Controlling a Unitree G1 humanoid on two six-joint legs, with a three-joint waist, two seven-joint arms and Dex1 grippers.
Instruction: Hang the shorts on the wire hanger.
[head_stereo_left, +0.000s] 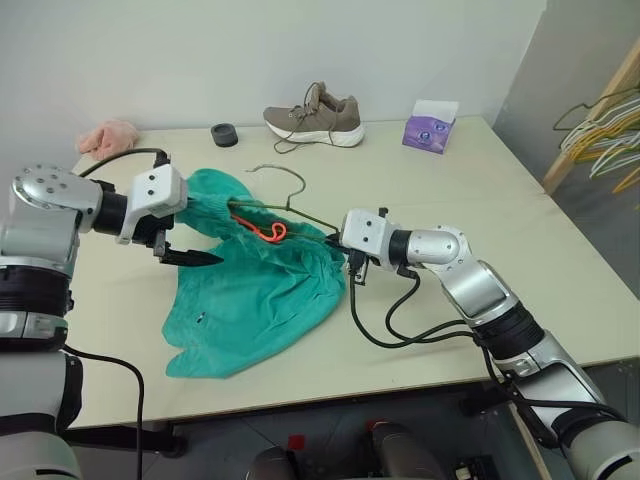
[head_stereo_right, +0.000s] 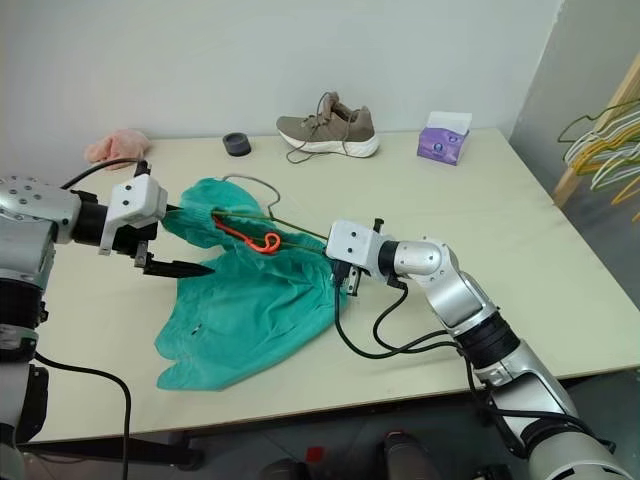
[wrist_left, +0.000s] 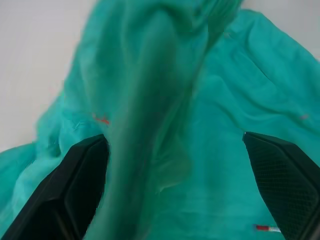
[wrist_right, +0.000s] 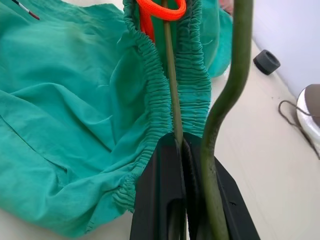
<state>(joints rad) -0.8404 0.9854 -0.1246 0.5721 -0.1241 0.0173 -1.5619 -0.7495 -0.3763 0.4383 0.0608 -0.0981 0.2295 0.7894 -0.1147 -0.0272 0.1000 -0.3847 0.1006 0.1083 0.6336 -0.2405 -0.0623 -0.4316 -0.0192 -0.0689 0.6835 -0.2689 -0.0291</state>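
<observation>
- The shorts lie spread on the table, waistband end lifted toward the left side, legs trailing toward the near edge.
- The wire hanger runs through the gathered waistband; its hook pokes out above the cloth, and the orange drawstring loops around the wire.
- Right gripper: fingers pinched tight on the hanger's thin wire, right at the elastic waistband edge; a second, thicker-looking run of the wire passes just beside the fingers.
- Left gripper: fingers spread wide, hovering just over the waistband end of the shorts, cloth between and below them; no grip visible.
- Table is pale, against a white wall. At its far side: a shoe, a purple tissue box, a small black ring, a pink cloth lump.
- Bunched hangers on a rack at the right, cut off by the frame.
- The hanger's lower bar shows in the waistband opening.
</observation>
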